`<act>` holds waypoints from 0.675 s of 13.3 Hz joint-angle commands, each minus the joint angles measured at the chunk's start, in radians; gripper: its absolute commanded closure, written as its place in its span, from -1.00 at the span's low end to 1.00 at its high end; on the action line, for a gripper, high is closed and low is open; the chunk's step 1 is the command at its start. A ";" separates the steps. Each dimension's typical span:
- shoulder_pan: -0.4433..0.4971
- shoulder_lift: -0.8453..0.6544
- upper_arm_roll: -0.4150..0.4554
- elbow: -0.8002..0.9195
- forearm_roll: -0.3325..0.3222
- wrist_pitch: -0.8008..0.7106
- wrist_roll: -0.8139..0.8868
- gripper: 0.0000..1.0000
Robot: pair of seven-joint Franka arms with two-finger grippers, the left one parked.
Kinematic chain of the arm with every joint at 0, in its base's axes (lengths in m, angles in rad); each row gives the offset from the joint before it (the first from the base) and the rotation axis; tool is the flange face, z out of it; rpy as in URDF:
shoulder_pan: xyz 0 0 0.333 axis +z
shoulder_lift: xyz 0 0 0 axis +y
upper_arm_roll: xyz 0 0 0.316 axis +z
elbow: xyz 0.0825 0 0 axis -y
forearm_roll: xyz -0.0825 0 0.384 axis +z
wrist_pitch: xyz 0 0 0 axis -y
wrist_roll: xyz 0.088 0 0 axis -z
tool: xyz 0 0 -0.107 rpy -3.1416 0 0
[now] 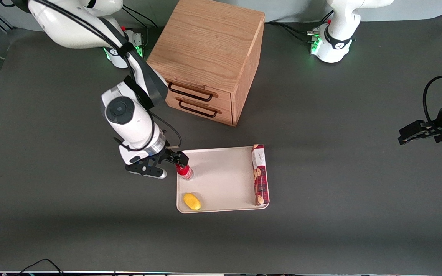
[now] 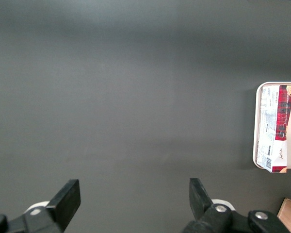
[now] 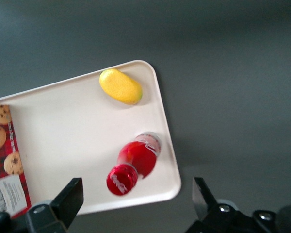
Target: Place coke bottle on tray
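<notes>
Gripper (image 1: pixel 166 164) hangs over the tray's edge at the working arm's end, fingers (image 3: pixel 68 199) spread wide, gripping nothing. Coke bottle (image 1: pixel 185 171) stands upright on the tray (image 1: pixel 221 176), just inside that edge, below the spread fingers, apart from them. Yellow lemon-like fruit (image 1: pixel 192 201) sits in the tray corner nearer the front camera, same end. Cookie box (image 1: pixel 260 174) lies flat along the tray edge toward the parked arm. Wooden drawer cabinet (image 1: pixel 209 57) stands on the table farther from the camera than the tray.
</notes>
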 commanded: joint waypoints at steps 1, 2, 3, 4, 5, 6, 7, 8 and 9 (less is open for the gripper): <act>-0.004 -0.194 -0.073 -0.007 0.022 -0.197 -0.215 -1.00; -0.015 -0.262 -0.106 -0.007 0.034 -0.280 -0.240 -1.00; -0.043 -0.326 -0.129 -0.007 0.054 -0.355 -0.281 -1.00; -0.073 -0.377 -0.158 -0.005 0.074 -0.424 -0.371 -1.00; -0.078 -0.412 -0.213 -0.005 0.097 -0.477 -0.460 -1.00; -0.075 -0.438 -0.268 -0.007 0.125 -0.514 -0.503 -1.00; -0.075 -0.460 -0.297 -0.008 0.135 -0.549 -0.516 -1.00; -0.075 -0.469 -0.314 -0.010 0.139 -0.572 -0.510 -1.00; -0.075 -0.474 -0.340 -0.012 0.161 -0.580 -0.501 -1.00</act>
